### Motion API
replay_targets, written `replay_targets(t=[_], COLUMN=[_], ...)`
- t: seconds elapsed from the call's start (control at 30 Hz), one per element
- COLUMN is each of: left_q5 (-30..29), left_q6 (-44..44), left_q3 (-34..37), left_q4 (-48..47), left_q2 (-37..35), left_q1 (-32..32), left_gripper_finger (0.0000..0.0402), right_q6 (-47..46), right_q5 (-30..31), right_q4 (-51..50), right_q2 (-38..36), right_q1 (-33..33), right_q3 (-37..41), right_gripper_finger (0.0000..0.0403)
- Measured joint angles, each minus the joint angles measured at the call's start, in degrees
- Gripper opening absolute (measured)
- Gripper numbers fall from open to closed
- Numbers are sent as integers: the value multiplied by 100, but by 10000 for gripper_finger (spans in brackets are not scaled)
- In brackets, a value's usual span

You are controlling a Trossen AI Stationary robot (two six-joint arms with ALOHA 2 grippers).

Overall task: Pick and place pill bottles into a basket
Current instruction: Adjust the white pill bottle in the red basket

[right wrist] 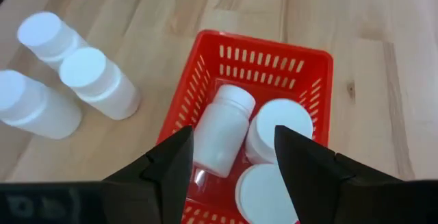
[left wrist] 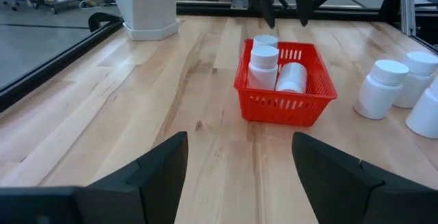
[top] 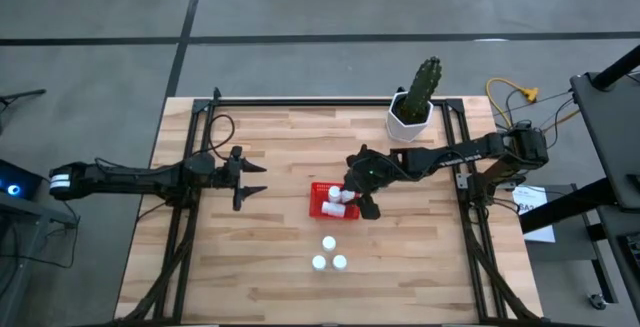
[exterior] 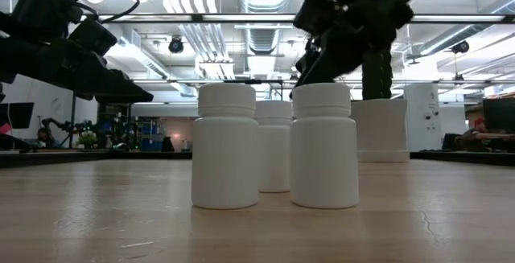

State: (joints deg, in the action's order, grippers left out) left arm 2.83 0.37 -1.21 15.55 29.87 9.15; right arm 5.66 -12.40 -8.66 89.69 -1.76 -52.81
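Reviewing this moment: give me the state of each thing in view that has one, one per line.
Basket: upright, holding three bottles.
Bottles in basket: two upright, one lying down.
Bottles on table: three, upright, capped.
Right gripper: open, empty, above basket.
Left gripper: open, empty, away from basket.

Six pill bottles (right wrist: pixel 82 80), one basket (right wrist: pixel 263 46), one cactus pot (top: pixel 410 122), two arms.

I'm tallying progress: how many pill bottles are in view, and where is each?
6. Three pill bottles are in the red basket: two upright, one lying on its side. Three more stand clustered on the table, outside the basket. None appears hidden.
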Motion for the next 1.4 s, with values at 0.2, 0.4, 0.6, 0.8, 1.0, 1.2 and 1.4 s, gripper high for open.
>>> replay_targets(t=[0.2,0.4,0.6,0.8,1.0,1.2,1.4], left_q5=[0,0,0,0,-1,0,0], left_q6=[55,176,182,182,177,158,158], left_q3=[0,0,0,0,0,0,0], left_q4=[-3,-20,-23,-28,-13,-19,-31], left_q2=[0,0,11,11,11,11,15], left_q1=[0,0,-1,-2,-2,0,-1], left_gripper_finger=[244,244,244,244,244,244,244], right_q6=[-253,-478,-710,-751,-696,-578,-418], right_q5=[22,63,61,59,55,61,881], right_q4=[-996,-1827,-2001,-2108,-2357,-2574,-3236], right_q2=[0,0,0,111,511,766,1050], right_q1=[0,0,2,2,31,83,242], right_q3=[-748,-1274,-1347,-1319,-1486,-1857,-2395], right_gripper_finger=[194,194,194,194,194,194,194])
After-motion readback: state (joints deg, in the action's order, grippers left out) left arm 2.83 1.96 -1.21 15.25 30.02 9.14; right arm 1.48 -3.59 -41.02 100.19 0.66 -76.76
